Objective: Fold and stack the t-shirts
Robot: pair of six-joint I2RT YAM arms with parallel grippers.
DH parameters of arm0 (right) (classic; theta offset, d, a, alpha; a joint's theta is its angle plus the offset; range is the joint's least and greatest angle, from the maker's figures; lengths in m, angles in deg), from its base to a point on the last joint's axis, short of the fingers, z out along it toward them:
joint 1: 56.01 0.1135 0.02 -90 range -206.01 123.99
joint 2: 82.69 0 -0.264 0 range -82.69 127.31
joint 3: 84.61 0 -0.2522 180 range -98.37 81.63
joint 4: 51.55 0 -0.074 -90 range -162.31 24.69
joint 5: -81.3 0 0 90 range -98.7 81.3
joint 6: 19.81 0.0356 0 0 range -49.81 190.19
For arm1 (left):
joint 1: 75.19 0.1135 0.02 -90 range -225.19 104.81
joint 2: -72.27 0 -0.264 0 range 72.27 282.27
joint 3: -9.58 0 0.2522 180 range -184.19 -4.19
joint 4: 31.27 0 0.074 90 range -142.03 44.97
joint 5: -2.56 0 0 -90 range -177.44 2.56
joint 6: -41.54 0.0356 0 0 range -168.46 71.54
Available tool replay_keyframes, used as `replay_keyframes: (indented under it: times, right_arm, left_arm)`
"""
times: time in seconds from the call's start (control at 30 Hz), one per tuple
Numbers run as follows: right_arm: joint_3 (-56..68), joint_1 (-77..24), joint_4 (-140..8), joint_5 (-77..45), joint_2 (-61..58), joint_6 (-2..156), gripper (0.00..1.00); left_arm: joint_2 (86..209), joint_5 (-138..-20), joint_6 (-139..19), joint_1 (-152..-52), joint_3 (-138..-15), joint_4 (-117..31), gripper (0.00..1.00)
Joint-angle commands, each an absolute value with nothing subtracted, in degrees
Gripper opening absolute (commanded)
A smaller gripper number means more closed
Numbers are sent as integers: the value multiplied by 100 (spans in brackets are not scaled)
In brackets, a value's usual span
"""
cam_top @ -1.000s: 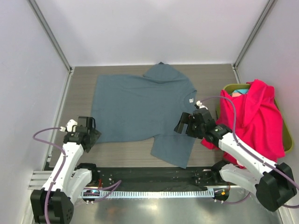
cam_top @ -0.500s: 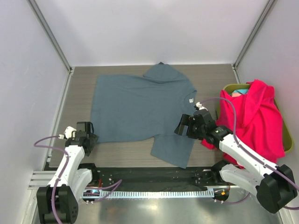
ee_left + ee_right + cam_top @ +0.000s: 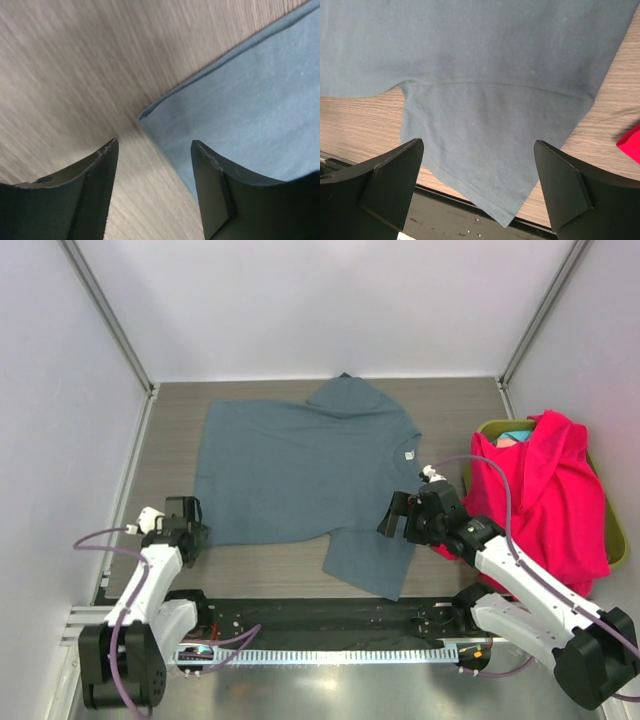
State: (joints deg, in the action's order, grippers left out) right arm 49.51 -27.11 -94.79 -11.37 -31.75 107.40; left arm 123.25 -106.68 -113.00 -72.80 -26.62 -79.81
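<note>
A slate grey-blue t-shirt (image 3: 300,470) lies spread flat on the wooden table, with a small white label (image 3: 409,454) near its right edge. My left gripper (image 3: 186,525) hovers low over the shirt's near left corner (image 3: 142,116), jaws open with nothing between them. My right gripper (image 3: 405,517) hangs wide open above the shirt's near sleeve (image 3: 495,155), gripping nothing. A bright pink-red t-shirt (image 3: 545,490) is draped over the bin at the right, with teal and pale pink cloth (image 3: 512,436) showing behind it.
The olive-green bin (image 3: 618,530) stands at the right edge of the table. White walls enclose the far and side edges. A black rail (image 3: 330,620) runs along the near edge, and the sleeve's tip (image 3: 507,220) overhangs it.
My left gripper has sunk close to the shirt's corner, jaws narrowing slightly. The right gripper has shifted a little toward the near edge.
</note>
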Motion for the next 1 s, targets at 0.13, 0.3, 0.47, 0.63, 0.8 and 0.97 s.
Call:
replay_keyframes:
  times: [0.13,0.3,0.47,0.63,0.8,0.97]
  right_arm:
    - [4911,-2701,-9827,-652,-3382,11078,98]
    - [4937,-2508,-10425,-193,-3321,11790,98]
    - [4964,-1911,-10941,350,-3233,12353,98]
    - [5157,-1007,-11242,528,-3190,13275,92]
    - [5315,696,-11242,782,-2654,14189,89]
    - [5394,1140,-11006,976,-2354,14147,81]
  left_arm:
    - [13351,-10695,-11157,-7247,-3011,-7421,48]
    - [13739,-10493,-10902,-7238,-3169,-7236,29]
    - [14003,-10396,-10604,-7229,-3328,-7096,1]
    - [14012,-10291,-10401,-7229,-3328,-6938,0]
    - [13924,-10238,-10348,-7238,-3284,-6884,0]
    - [13687,-10326,-10436,-7229,-3187,-6876,0]
